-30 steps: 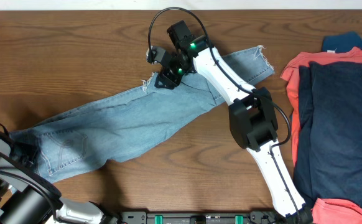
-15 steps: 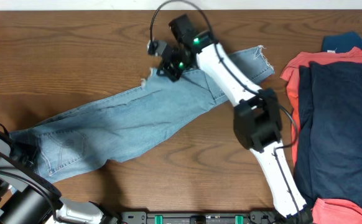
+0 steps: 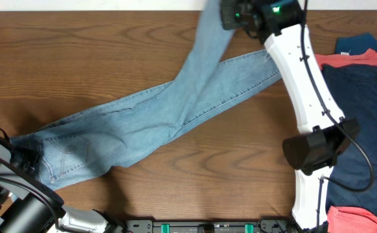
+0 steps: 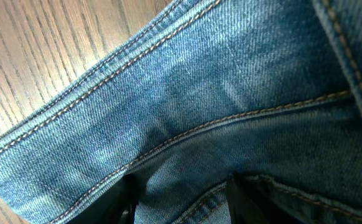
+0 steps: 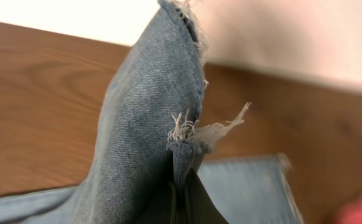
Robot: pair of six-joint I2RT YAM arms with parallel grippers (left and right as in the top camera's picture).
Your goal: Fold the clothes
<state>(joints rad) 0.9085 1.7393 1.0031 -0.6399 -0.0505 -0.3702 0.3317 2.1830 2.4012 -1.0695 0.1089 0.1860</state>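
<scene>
**Item 1, jeans** (image 3: 130,126). Light-blue faded denim, lying slantwise on the wooden table (image 3: 78,52), well left of the garment stack. The waist end is farthest from the stack and the ankles are nearest it.

**1a, raised leg** (image 3: 205,45). Lifted off the table and drawn toward the far edge, left of the stack's top corner. The frayed hem (image 5: 187,134) points upward in the right wrist view. Judged purpose: carrying this leg over so that it can be laid along its partner.

**1b, flat leg** (image 3: 240,74). Rests on the table, its hem just short of the stack.

**Item 2, right gripper** (image 3: 230,14). Its fingers are pinched together on the hem of the raised leg. The denim hangs from that single hold.

**Item 3, left gripper** (image 4: 181,202). Sits at the waistband (image 4: 168,81), on the end of the jeans away from the stack. Its dark fingers (image 4: 126,199) show apart with cloth between them, and whether they clamp it cannot be told. Judged purpose: anchoring the waist while the leg travels.

**Item 4, stack.** A coral-red garment (image 3: 311,68) lies in the middle, with a navy garment (image 3: 357,116) on top of it. A teal garment (image 3: 357,44) peeks out at the far end. None of these is held.
</scene>
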